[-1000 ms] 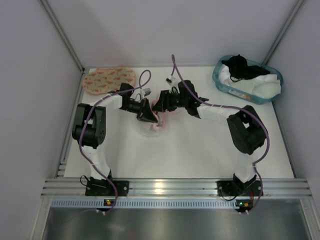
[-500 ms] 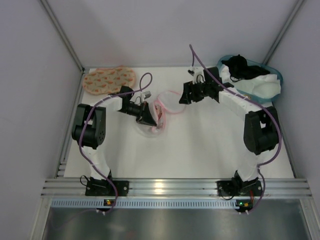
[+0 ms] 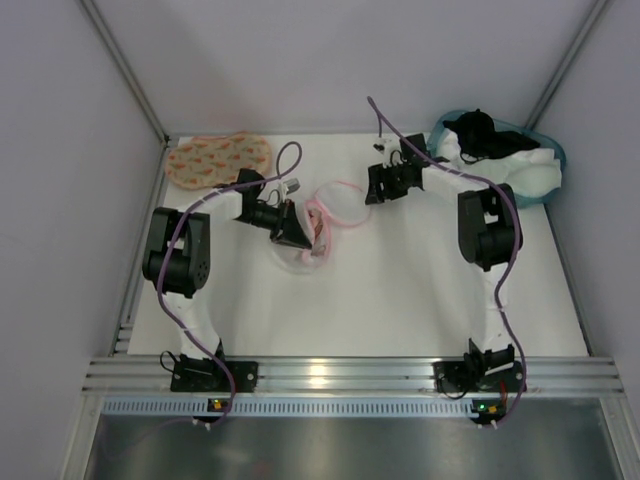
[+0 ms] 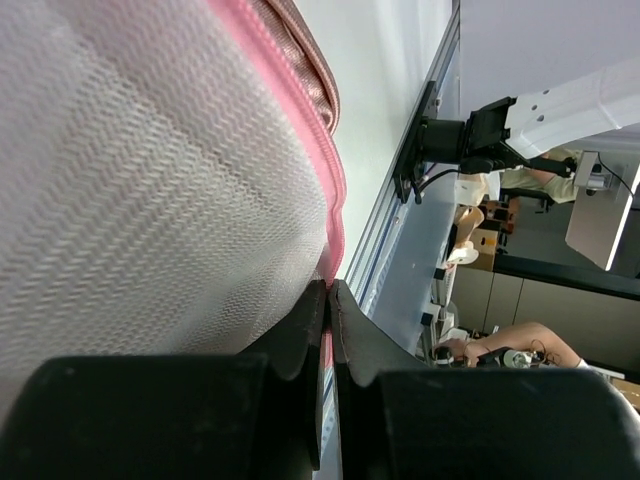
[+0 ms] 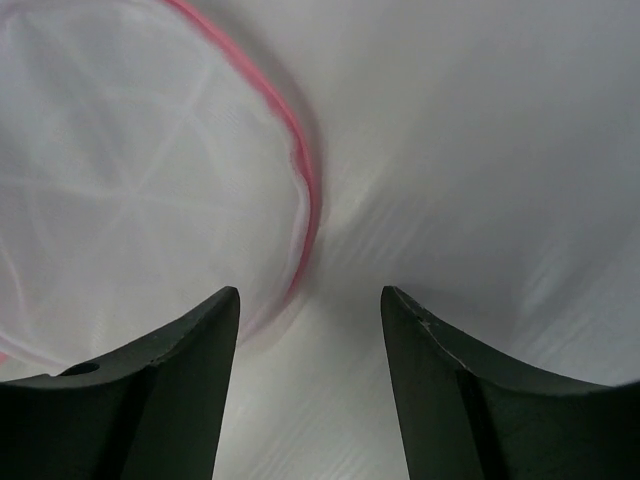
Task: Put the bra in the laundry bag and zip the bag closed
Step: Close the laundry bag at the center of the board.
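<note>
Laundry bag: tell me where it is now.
In the top view the laundry bag lies near mid-table, between the arms. The left gripper pinches its pink rim, and the open right gripper is just to its right.

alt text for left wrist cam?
The left gripper is shut on the pink zipper rim of the white mesh laundry bag, which fills the left part of the view. A strip of the pink bra shows past the rim, with the white table behind.

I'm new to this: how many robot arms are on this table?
2. The left arm reaches the laundry bag mid-table; the right arm ends just right of it. None seem hidden.
</note>
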You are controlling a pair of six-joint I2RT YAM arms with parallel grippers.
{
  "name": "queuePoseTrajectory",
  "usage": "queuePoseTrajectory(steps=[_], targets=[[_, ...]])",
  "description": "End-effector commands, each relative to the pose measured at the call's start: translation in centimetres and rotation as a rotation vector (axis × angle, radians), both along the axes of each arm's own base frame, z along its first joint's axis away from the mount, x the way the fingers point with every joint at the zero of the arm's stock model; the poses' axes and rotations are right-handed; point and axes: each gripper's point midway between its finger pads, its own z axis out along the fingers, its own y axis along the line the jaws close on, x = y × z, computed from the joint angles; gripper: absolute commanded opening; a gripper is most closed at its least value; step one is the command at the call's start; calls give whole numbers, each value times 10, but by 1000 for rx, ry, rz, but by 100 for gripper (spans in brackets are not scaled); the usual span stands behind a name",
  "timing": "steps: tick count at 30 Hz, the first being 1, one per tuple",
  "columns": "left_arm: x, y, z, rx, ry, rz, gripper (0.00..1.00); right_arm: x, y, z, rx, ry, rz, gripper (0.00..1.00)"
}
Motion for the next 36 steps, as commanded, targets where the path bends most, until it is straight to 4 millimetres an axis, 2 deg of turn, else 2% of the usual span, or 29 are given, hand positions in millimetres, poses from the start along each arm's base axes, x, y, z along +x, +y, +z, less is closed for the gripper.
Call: queuePoseTrajectory(steps=[1, 5, 11, 13, 14, 15, 19, 20, 21, 22, 24, 25, 27, 28, 30, 31, 33, 34, 36], targets=[[8, 1, 15, -27, -55, -1, 8, 11, 27, 26, 33, -81, 52, 59], [8, 2, 15, -28, -46, 4, 9, -4, 42, 6, 16, -40, 89, 56], [11, 4, 14, -19, -46, 13, 9, -13, 38, -23, -46, -1, 96, 39], [12, 4, 14, -15, -47, 16, 9, -15, 33, -28, -79, -9, 102, 27], [13, 4, 13, -12, -48, 18, 9, -14, 32, -27, -88, -13, 97, 12], [14, 4, 12, -8, -47, 20, 9, -15, 31, -25, -83, -7, 91, 1], [15, 7, 17, -4, -68, 25, 9, -16, 21, 17, -80, -65, 89, 0], [15, 7, 18, -6, -73, 26, 10, -16, 18, 51, -46, -118, 87, 0], [14, 7, 19, -10, -71, 26, 10, -18, 15, 65, -31, -134, 85, 0], [13, 7, 19, -14, -66, 25, 10, -22, 12, 95, -6, -177, 82, 0], [12, 8, 19, -12, -65, 27, 11, -30, 6, 122, 45, -202, 92, 0], [12, 8, 18, -9, -62, 29, 12, -37, 3, 145, 71, -234, 85, 0], [12, 9, 18, -3, -60, 33, 13, -47, -5, 164, 102, -247, 88, 0], [13, 9, 18, 1, -64, 35, 15, -55, -10, 179, 109, -277, 89, 0], [14, 11, 20, 8, -78, 40, 16, -64, -17, 192, 106, -309, 96, 0], [17, 11, 25, 5, -96, 42, 16, -74, -23, 203, 94, -341, 106, 0], [20, 11, 30, -4, -103, 46, 16, -83, -29, 209, 75, -368, 109, 0], [21, 11, 32, -7, -104, 50, 17, -92, -33, 221, 63, -402, 119, 0], [24, 11, 37, -13, -109, 52, 16, -99, -38, 226, 37, -416, 120, 0]])
